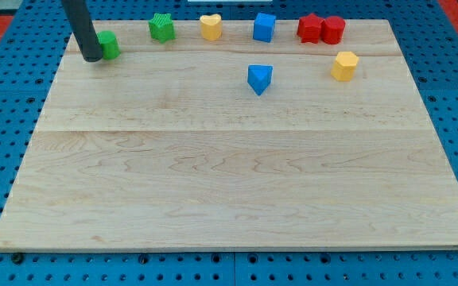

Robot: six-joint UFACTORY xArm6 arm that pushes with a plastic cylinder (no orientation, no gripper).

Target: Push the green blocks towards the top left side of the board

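My tip [91, 58] touches the green block's [109, 44] left side.

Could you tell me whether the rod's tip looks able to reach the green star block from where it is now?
Probably yes: my tip sits against the green block, and only that block lies between there and the green star block.
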